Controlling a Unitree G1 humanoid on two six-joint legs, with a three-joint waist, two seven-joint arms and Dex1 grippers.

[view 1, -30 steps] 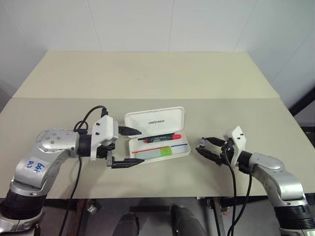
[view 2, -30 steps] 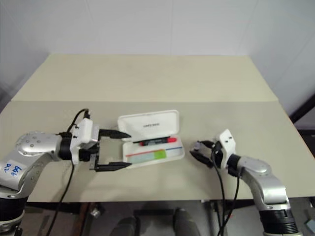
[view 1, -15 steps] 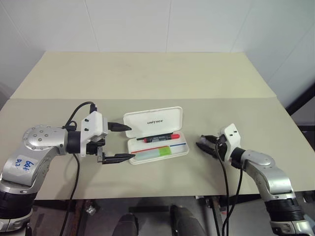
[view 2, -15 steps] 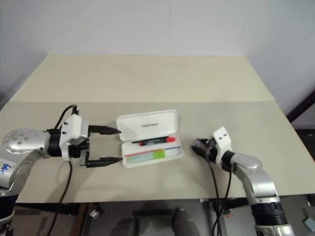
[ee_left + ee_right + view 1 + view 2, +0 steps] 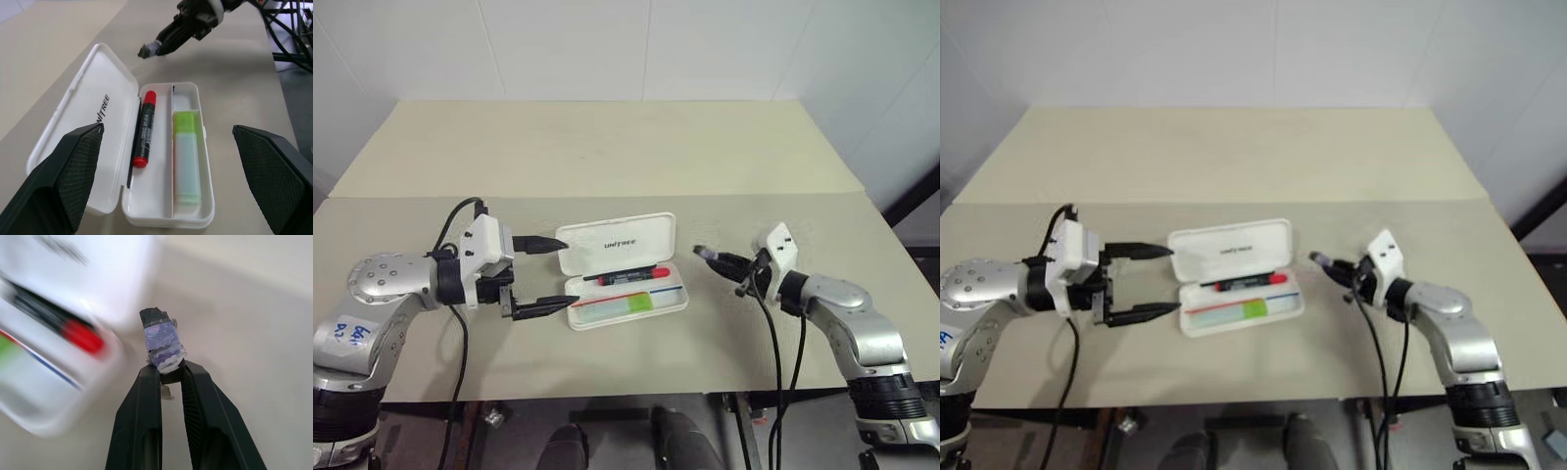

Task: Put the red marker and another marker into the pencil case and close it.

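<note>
The white hard-plastic hinged pencil case (image 5: 625, 271) is seen lying open on the beige counter (image 5: 607, 147). Inside it, the black-barrelled red-capped marker (image 5: 143, 128) and the mint highlighter with a lime-green cap (image 5: 187, 155) are laid in separate compartments. The left gripper (image 5: 551, 274) is held beside the case, fingers spread wide and empty. A small purple-and-white bit with a dark grey end (image 5: 162, 342) is pinched between the nearly closed fingers of the right gripper (image 5: 709, 257), above the counter.

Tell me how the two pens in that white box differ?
The red marker is slim, with a black barrel and red cap; the highlighter is chunkier, pale mint with a lime-green cap. The marker lies in the compartment by the lid, the highlighter in the outer one. Both lie flat, lengthwise, in the open case.
</note>
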